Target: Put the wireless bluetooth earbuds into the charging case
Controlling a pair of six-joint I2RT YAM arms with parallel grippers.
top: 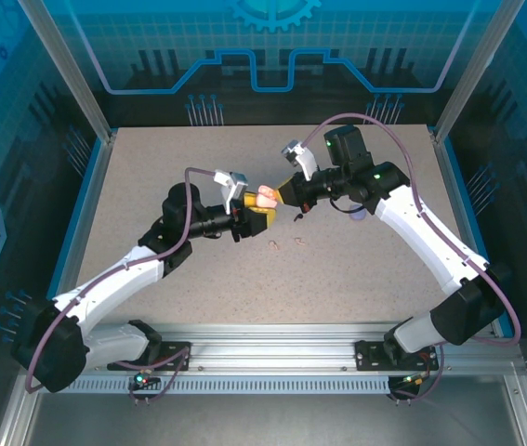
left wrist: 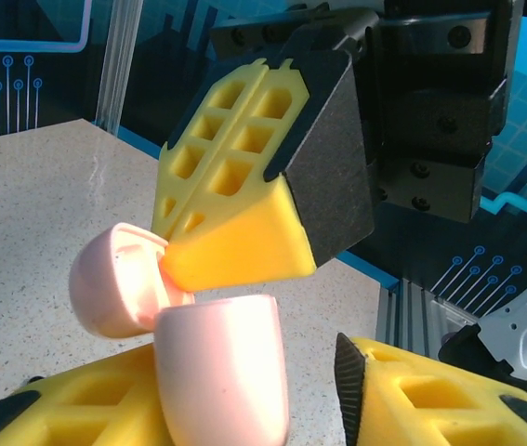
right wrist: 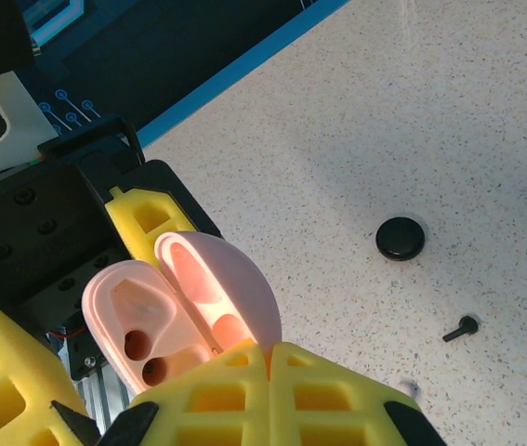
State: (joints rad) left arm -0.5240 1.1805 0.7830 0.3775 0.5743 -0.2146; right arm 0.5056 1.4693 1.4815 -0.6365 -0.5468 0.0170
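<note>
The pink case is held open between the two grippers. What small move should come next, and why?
Probably lower the pink case onto the table, lid open. Its sockets look empty, the pink earbuds lie on the table, and the left gripper and the right gripper are both occupied at the case.

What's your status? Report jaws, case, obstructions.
Left jaws open, loose around the open pink case. Right jaws shut, tips wedged at its hinge. Pale earbuds lie on the table, not yet in. No obstruction seen.
</note>
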